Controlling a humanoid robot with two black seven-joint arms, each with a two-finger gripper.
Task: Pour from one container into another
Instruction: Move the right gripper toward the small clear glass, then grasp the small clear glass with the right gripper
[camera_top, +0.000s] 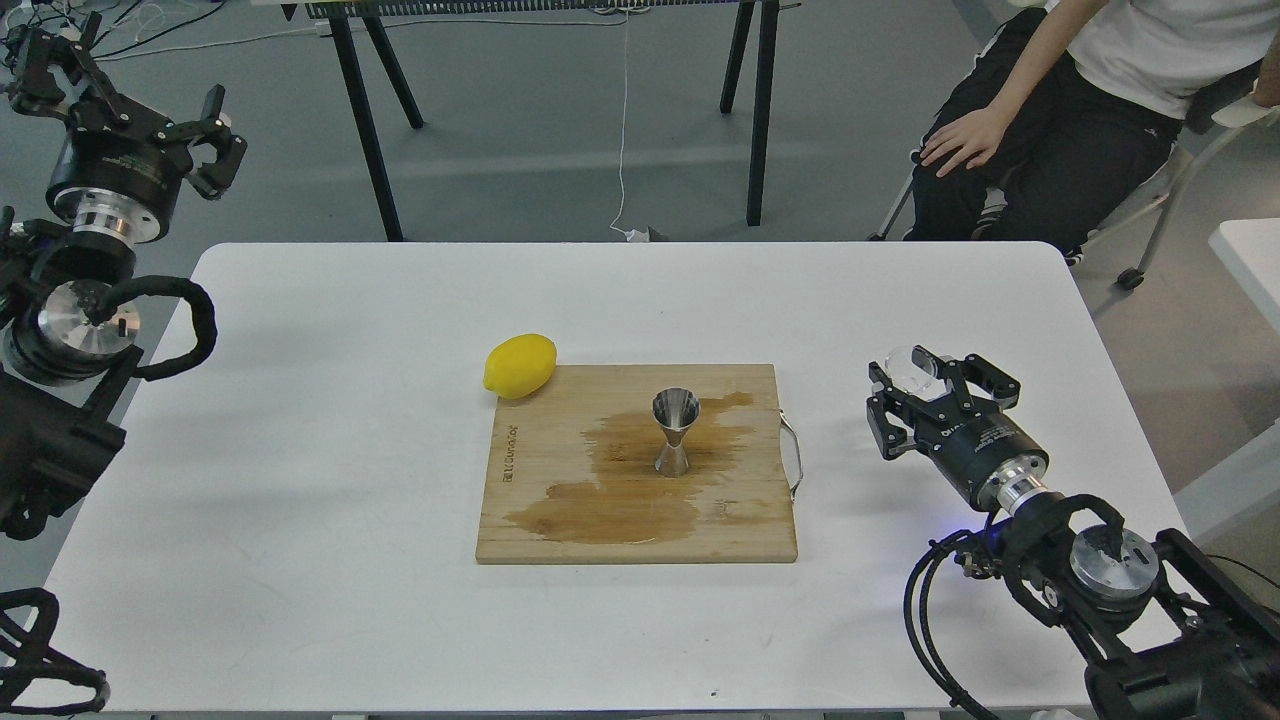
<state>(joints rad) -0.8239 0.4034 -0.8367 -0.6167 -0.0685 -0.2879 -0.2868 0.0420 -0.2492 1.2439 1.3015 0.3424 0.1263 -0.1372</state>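
The steel jigger (675, 431) stands upright on the wooden cutting board (540, 480), in the middle of a dark wet stain. To the right of the board, my right gripper (925, 385) holds the small clear glass cup (910, 366) between its fingers, lifted above the table. The cup is partly hidden by the black fingers. My left gripper (115, 85) is raised far off at the upper left, beyond the table's edge, open with nothing in it.
A yellow lemon (520, 365) lies at the board's far left corner. A metal handle (795, 455) sticks out on the board's right side. A seated person (1050, 110) is behind the table's far right corner.
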